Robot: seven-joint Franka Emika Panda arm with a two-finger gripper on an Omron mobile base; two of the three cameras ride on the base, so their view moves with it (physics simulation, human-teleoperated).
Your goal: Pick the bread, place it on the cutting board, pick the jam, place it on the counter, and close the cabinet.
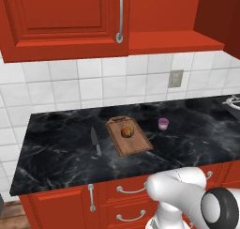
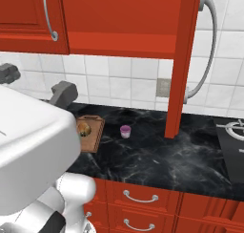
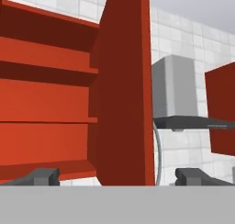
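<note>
- Red kitchen, white-tiled wall; the counter (image 1: 197, 139) carries the cutting board (image 1: 136, 146) mid-slab, the bread (image 1: 126, 131) on it, the jam (image 1: 163, 124) just beside, toward the back edge.
- The cabinet (image 3: 46, 103) door (image 3: 126, 90) is seen edge-on, straight ahead of the gripper (image 3: 119, 176).
- Fingertips (image 3: 43, 176) are spread wide, short of the door's lower edge; nothing is held, and the door is not touched.
</note>
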